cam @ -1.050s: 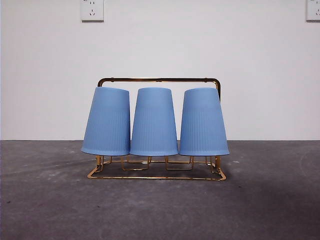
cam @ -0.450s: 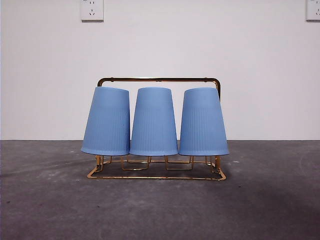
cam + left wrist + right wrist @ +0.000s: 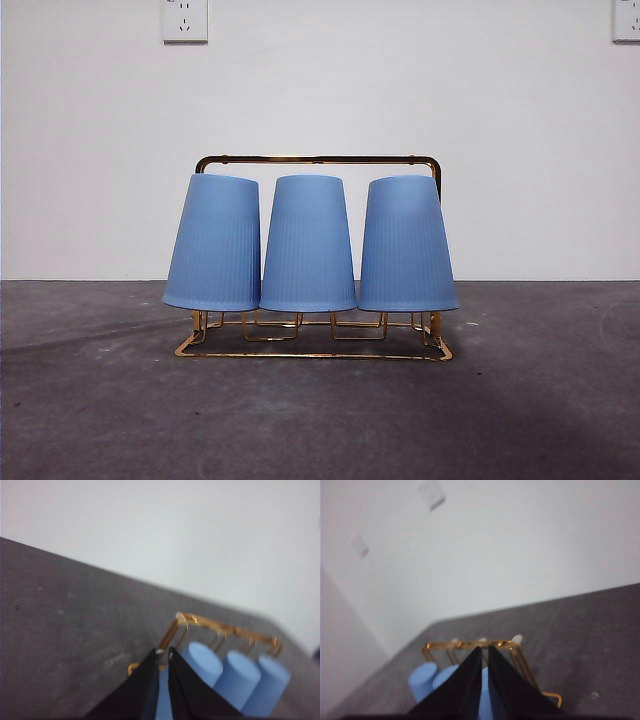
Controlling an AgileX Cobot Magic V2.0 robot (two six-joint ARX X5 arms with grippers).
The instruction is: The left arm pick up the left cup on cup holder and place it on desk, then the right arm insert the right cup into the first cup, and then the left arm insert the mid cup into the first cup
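Three ribbed blue cups hang upside down on the gold wire cup holder (image 3: 318, 159) at the middle of the dark grey desk (image 3: 100, 400): the left cup (image 3: 213, 245), the mid cup (image 3: 308, 245) and the right cup (image 3: 407, 245). No arm shows in the front view. My left gripper (image 3: 164, 653) hovers shut above the desk, off the rack's left end, with the left cup (image 3: 202, 662) nearest to it. Off the rack's other end, my right gripper (image 3: 484, 649) is also shut and holds nothing. Its jaws cover most of the right cup (image 3: 484, 695).
A white wall rises behind the desk, with one socket (image 3: 184, 20) at the upper left and another (image 3: 626, 20) at the upper right. Bare desk surface lies on both sides of the rack and in front of it.
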